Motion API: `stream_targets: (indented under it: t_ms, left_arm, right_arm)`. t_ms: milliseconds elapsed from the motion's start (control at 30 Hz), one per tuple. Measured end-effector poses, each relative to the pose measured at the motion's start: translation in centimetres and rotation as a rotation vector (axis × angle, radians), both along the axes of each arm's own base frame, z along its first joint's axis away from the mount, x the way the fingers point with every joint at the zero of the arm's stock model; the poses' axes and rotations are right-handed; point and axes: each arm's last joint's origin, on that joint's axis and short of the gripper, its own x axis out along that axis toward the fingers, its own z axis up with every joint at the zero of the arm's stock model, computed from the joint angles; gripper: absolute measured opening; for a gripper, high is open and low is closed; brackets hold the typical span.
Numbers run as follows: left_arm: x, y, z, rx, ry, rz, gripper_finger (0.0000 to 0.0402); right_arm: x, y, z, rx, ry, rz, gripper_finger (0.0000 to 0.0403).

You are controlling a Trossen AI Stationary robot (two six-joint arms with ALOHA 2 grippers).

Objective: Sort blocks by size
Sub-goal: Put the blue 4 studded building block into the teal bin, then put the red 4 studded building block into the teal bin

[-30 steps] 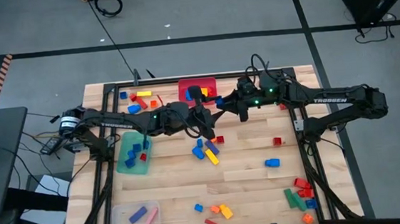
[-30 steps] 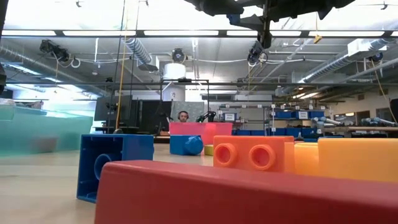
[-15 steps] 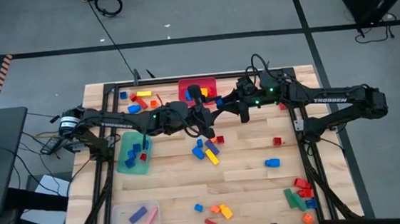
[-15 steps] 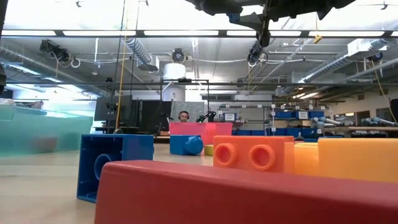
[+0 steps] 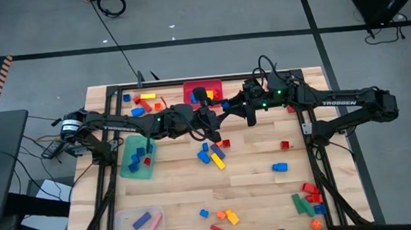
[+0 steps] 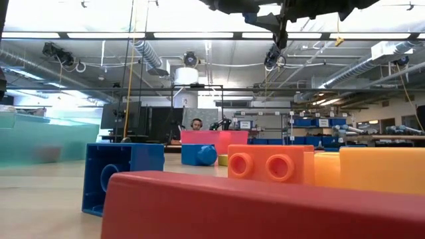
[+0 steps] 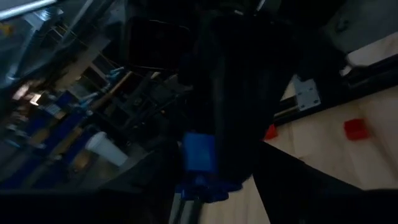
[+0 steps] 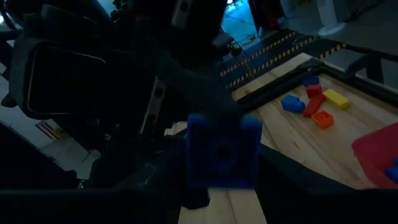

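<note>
- The tabletop [image 5: 253,163] carries everything. The landmark here is the red bin [image 5: 202,88] at its far edge.
- The two arms meet just in front of the red bin. Against the pictures from one second ago they have not moved in the high view, so I judge this to be a pause during a hand-over.
- The green bin [image 5: 137,157] lies well to the left of the red bin and nearer the front. It already has several blue blocks in it. The clear bin [image 5: 139,221] lies far in front of the red bin, at the left front corner, with two bars.
- Many loose blocks [image 5: 213,153] are scattered in front of the red bin and left of it, and more lie far toward the right front corner, so much sorting remains.
- The left gripper [image 5: 206,107] and the right gripper [image 5: 230,107] are close together just beside the red bin. Both are part open.
- A blue block [image 8: 222,152] hangs in the air between them, at the right front corner of the red bin and not in any bin yet.
</note>
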Motion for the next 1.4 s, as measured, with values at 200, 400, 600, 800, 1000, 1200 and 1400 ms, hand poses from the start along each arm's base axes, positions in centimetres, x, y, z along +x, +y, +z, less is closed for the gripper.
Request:
stream_targets:
  t_ms: [200,400,600,800,1000,1200,1400]
  left_arm:
    - [0.0,0.0,-0.1,-0.014,0.0,-0.003,0.02]
    - [-0.1,0.1,-0.3,0.002,0.028,0.053,0.0201]
    - [-0.7,0.1,-0.8,0.015,0.09,0.244,0.0201]
    - [-1.9,-0.5,-1.6,-0.186,0.121,0.297,0.0176]
    - [-2.8,-0.7,-3.0,-0.328,0.194,0.36,0.0156]
    - [-3.0,-0.7,-3.2,-0.418,0.166,0.398,0.0155]
    - [-2.9,-0.9,-3.2,-0.448,0.164,0.351,0.0155]
  right_arm:
    - [-0.1,-0.1,0.1,-0.004,-0.001,-0.003,0.0212]
    - [-0.3,-0.6,-0.3,0.01,0.037,-0.016,0.0229]
    - [-1.7,-1.5,-0.7,0.06,0.132,-0.02,0.0227]
    - [-2.6,-1.9,-1.2,0.074,0.21,-0.039,0.0226]
    - [-2.8,-1.8,-1.7,0.056,0.265,-0.03,0.0225]
    - [-2.9,-1.8,-2.0,0.023,0.3,-0.039,0.0224]
    - [-3.0,-1.8,-2.2,0.021,0.322,-0.039,0.0225]
